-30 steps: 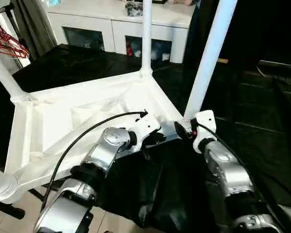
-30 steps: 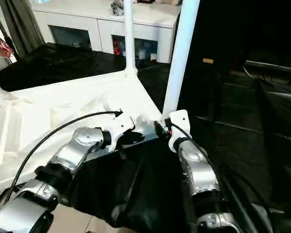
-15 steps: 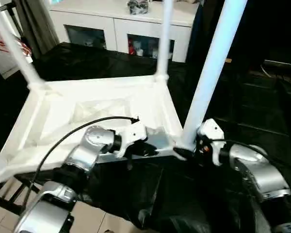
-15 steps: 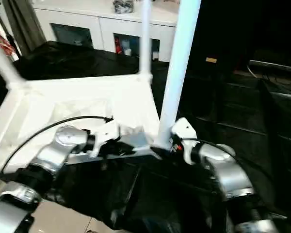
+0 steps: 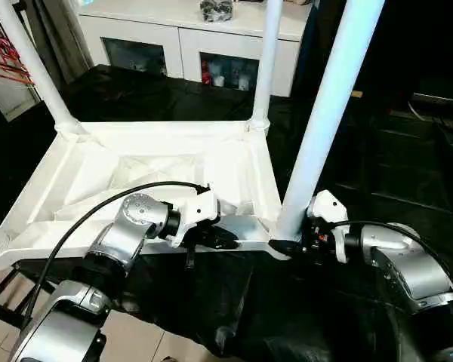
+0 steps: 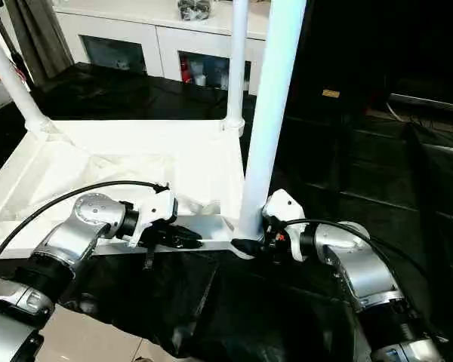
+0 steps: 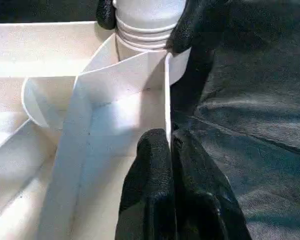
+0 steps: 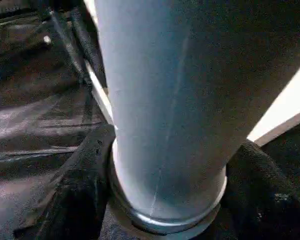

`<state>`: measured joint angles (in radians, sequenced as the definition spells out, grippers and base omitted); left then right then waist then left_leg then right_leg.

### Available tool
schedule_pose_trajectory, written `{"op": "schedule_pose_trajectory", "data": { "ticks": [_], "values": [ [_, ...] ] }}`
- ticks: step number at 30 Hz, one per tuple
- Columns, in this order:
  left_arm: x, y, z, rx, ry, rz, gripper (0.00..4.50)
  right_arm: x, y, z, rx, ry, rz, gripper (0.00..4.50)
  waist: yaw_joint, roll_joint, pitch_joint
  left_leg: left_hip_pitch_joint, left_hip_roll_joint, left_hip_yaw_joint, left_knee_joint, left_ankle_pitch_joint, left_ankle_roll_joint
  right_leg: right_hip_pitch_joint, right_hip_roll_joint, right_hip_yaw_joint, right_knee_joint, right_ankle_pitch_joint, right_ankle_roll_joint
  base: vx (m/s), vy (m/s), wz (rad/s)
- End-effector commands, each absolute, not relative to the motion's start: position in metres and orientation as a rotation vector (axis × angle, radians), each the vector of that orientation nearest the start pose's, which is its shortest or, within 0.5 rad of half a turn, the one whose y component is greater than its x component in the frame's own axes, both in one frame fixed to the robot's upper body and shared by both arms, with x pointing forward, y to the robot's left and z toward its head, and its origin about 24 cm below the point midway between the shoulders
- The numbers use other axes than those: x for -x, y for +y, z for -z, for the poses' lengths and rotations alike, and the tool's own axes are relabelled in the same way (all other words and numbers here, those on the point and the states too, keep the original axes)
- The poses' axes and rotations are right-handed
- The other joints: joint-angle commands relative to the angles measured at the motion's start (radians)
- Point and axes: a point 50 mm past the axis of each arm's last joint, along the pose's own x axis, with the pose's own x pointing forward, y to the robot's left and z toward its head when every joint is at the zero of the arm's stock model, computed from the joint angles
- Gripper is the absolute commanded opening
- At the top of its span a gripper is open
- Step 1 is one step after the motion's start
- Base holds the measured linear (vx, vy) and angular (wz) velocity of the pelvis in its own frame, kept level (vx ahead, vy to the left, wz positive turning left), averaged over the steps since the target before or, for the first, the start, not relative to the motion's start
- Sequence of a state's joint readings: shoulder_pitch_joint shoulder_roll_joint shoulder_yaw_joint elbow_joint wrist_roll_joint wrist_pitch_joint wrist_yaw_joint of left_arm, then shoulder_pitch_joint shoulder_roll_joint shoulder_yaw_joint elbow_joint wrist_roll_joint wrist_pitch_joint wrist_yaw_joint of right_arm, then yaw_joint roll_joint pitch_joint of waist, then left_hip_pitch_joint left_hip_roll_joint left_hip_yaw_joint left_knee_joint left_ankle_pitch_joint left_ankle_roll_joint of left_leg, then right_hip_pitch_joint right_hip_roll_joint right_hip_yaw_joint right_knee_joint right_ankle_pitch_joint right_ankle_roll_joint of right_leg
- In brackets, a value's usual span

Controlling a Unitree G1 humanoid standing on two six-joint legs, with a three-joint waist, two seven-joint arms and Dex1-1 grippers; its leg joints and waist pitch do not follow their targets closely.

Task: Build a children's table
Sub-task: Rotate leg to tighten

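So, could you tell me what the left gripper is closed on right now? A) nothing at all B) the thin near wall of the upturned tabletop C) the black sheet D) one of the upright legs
B: the left gripper has its two black fingers pressed together on the thin near wall of the upturned children's table, beside the corner leg.

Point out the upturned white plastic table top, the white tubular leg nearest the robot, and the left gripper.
upturned white plastic table top (image 5: 238, 154): left eye view, ribbed underside.
white tubular leg (image 5: 326, 105): left eye view, mid-shaft.
left gripper (image 7: 171, 145): left wrist view, fingertips pinching the rim.
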<state>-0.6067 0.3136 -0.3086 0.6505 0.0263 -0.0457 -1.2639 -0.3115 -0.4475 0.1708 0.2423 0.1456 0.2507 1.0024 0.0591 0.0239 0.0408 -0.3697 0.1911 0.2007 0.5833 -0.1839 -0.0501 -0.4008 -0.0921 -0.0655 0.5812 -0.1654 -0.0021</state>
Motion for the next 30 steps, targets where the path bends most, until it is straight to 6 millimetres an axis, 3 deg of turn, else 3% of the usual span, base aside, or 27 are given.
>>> {"op": "schedule_pose_trajectory", "data": {
  "ticks": [1,2,3,4,5,6,7,10,11,12,13,14,15,16,17,21,22,23,26,28,29,30],
  "values": [
    [-0.320,0.098,-0.056,-0.424,0.295,1.389,0.00,-0.284,-0.152,-0.039,0.168,0.365,-0.998,2.70,0.000,-0.010,-0.056,0.015,0.044,-0.018,-0.069,-0.239,0.043,0.041,-0.055,0.040,-0.063,-0.257,-0.232,0.000,0.000,0.00],
    [-0.325,0.093,-0.056,-0.410,0.287,1.313,0.00,-0.290,-0.149,-0.033,0.148,0.354,-0.870,2.70,-0.005,-0.010,-0.055,0.016,0.042,-0.019,-0.070,-0.256,0.025,0.038,-0.055,0.040,-0.065,-0.288,-0.225,0.000,0.000,0.00],
    [-0.325,0.093,-0.056,-0.410,0.287,1.313,0.00,-0.290,-0.149,-0.033,0.148,0.354,-0.870,2.70,-0.008,-0.011,-0.054,0.015,0.039,-0.020,-0.071,-0.266,0.018,0.038,-0.055,0.039,-0.068,-0.311,-0.218,0.000,0.000,0.00],
    [-0.330,0.085,-0.054,-0.406,0.292,1.251,0.00,-0.297,-0.145,-0.027,0.108,0.348,-0.704,2.70,-0.009,-0.020,-0.054,0.016,0.038,-0.022,-0.072,-0.264,0.008,0.038,-0.057,0.039,-0.072,-0.350,-0.196,0.000,0.000,0.00],
    [-0.332,0.081,-0.054,-0.401,0.293,1.219,0.00,-0.300,-0.143,-0.025,0.094,0.347,-0.632,2.70,-0.013,-0.016,-0.053,0.018,0.038,-0.025,-0.074,-0.284,-0.001,0.035,-0.057,0.038,-0.076,-0.389,-0.183,0.000,0.000,0.00],
    [-0.333,0.075,-0.053,-0.392,0.297,1.193,0.00,-0.302,-0.140,-0.021,0.066,0.353,-0.560,2.70,-0.016,-0.021,-0.053,0.017,0.037,-0.024,-0.074,-0.287,-0.003,0.036,-0.056,0.039,-0.077,-0.394,-0.178,0.000,0.000,0.00],
    [-0.335,0.065,-0.051,-0.382,0.298,1.135,0.00,-0.304,-0.130,-0.016,0.024,0.357,-0.468,2.70,-0.018,-0.016,-0.052,0.022,0.037,-0.023,-0.075,-0.295,-0.010,0.028,-0.055,0.041,-0.079,-0.400,-0.174,0.000,0.000,0.00],
    [-0.335,0.056,-0.050,-0.374,0.299,1.104,0.00,-0.307,-0.120,-0.014,0.000,0.357,-0.412,2.70,-0.020,-0.018,-0.052,0.022,0.035,-0.025,-0.075,-0.308,-0.003,0.031,-0.056,0.039,-0.085,-0.411,-0.158,0.000,0.000,0.00],
    [-0.335,0.051,-0.050,-0.369,0.295,1.100,0.00,-0.308,-0.115,-0.014,-0.002,0.355,-0.404,2.70,-0.020,-0.014,-0.053,0.019,0.036,-0.025,-0.077,-0.299,0.004,0.033,-0.056,0.040,-0.084,-0.387,-0.159,0.000,0.000,0.00],
    [-0.334,0.050,-0.050,-0.368,0.295,1.101,0.00,-0.308,-0.114,-0.014,-0.003,0.354,-0.406,2.70,-0.022,-0.015,-0.053,0.016,0.036,-0.025,-0.078,-0.296,0.004,0.033,-0.055,0.040,-0.083,-0.375,-0.160,0.000,0.000,0.00],
    [-0.331,0.041,-0.049,-0.363,0.288,1.119,0.00,-0.310,-0.100,-0.017,-0.005,0.333,-0.426,2.70,-0.022,-0.013,-0.053,0.017,0.036,-0.025,-0.078,-0.293,0.004,0.033,-0.055,0.040,-0.081,-0.356,-0.165,0.000,0.000,0.00],
    [-0.330,0.039,-0.049,-0.364,0.285,1.127,0.00,-0.310,-0.096,-0.018,-0.003,0.325,-0.435,3.05,-0.024,-0.014,-0.054,0.015,0.035,-0.025,-0.078,-0.292,0.005,0.035,-0.053,0.039,-0.079,-0.345,-0.169,0.000,0.000,0.00],
    [-0.329,0.038,-0.048,-0.368,0.282,1.134,0.00,-0.310,-0.094,-0.020,-0.002,0.313,-0.452,3.05,-0.023,-0.014,-0.054,0.016,0.035,-0.024,-0.077,-0.291,0.006,0.035,-0.054,0.040,-0.079,-0.341,-0.170,0.000,0.000,0.00],
    [-0.327,0.037,-0.048,-0.374,0.282,1.149,0.00,-0.310,-0.094,-0.022,-0.020,0.303,-0.456,3.26,-0.021,-0.005,-0.054,0.016,0.035,-0.025,-0.077,-0.291,0.009,0.036,-0.055,0.040,-0.078,-0.334,-0.172,0.000,0.000,0.00],
    [-0.327,0.036,-0.047,-0.375,0.282,1.152,0.00,-0.311,-0.095,-0.022,-0.026,0.301,-0.457,3.40,-0.023,-0.010,-0.055,0.014,0.035,-0.025,-0.078,-0.288,0.011,0.039,-0.054,0.040,-0.078,-0.317,-0.173,0.000,0.000,0.00],
    [-0.326,0.041,-0.049,-0.381,0.267,1.189,0.00,-0.313,-0.107,-0.025,0.002,0.289,-0.460,3.74,-0.022,-0.007,-0.056,0.015,0.036,-0.024,-0.077,-0.285,0.015,0.038,-0.054,0.040,-0.076,-0.295,-0.183,0.000,0.000,0.00],
    [-0.324,0.047,-0.051,-0.389,0.255,1.235,0.00,-0.312,-0.116,-0.028,0.030,0.284,-0.511,3.82,-0.022,0.000,-0.056,0.014,0.035,-0.024,-0.076,-0.277,0.019,0.041,-0.054,0.040,-0.075,-0.276,-0.188,0.000,0.000,0.00],
    [-0.323,0.050,-0.051,-0.394,0.256,1.259,0.00,-0.310,-0.120,-0.030,0.043,0.283,-0.554,3.82,-0.023,-0.006,-0.058,0.012,0.035,-0.024,-0.075,-0.274,0.027,0.046,-0.053,0.039,-0.072,-0.257,-0.192,0.000,0.000,0.00],
    [-0.320,0.058,-0.053,-0.403,0.249,1.319,0.00,-0.305,-0.130,-0.034,0.081,0.287,-0.657,3.82,-0.023,0.000,-0.062,0.010,0.037,-0.021,-0.069,-0.229,0.050,0.049,-0.053,0.041,-0.063,-0.173,-0.220,0.000,0.000,0.00],
    [-0.319,0.060,-0.053,-0.402,0.255,1.335,0.00,-0.304,-0.134,-0.036,0.093,0.288,-0.687,3.82,-0.022,-0.003,-0.064,0.009,0.036,-0.019,-0.065,-0.189,0.069,0.051,-0.052,0.040,-0.057,-0.121,-0.241,0.000,0.000,0.00],
    [-0.317,0.066,-0.052,-0.411,0.270,1.370,0.00,-0.299,-0.143,-0.040,0.119,0.293,-0.770,3.82,-0.019,-0.009,-0.063,0.007,0.035,-0.019,-0.063,-0.179,0.079,0.057,-0.053,0.038,-0.056,-0.117,-0.246,0.000,0.000,0.00],
    [-0.317,0.067,-0.052,-0.414,0.273,1.376,0.00,-0.297,-0.144,-0.040,0.124,0.294,-0.786,3.82,-0.016,-0.005,-0.063,0.009,0.036,-0.018,-0.062,-0.180,0.086,0.055,-0.054,0.039,-0.055,-0.119,-0.250,0.000,0.000,0.00]
  ]
}}
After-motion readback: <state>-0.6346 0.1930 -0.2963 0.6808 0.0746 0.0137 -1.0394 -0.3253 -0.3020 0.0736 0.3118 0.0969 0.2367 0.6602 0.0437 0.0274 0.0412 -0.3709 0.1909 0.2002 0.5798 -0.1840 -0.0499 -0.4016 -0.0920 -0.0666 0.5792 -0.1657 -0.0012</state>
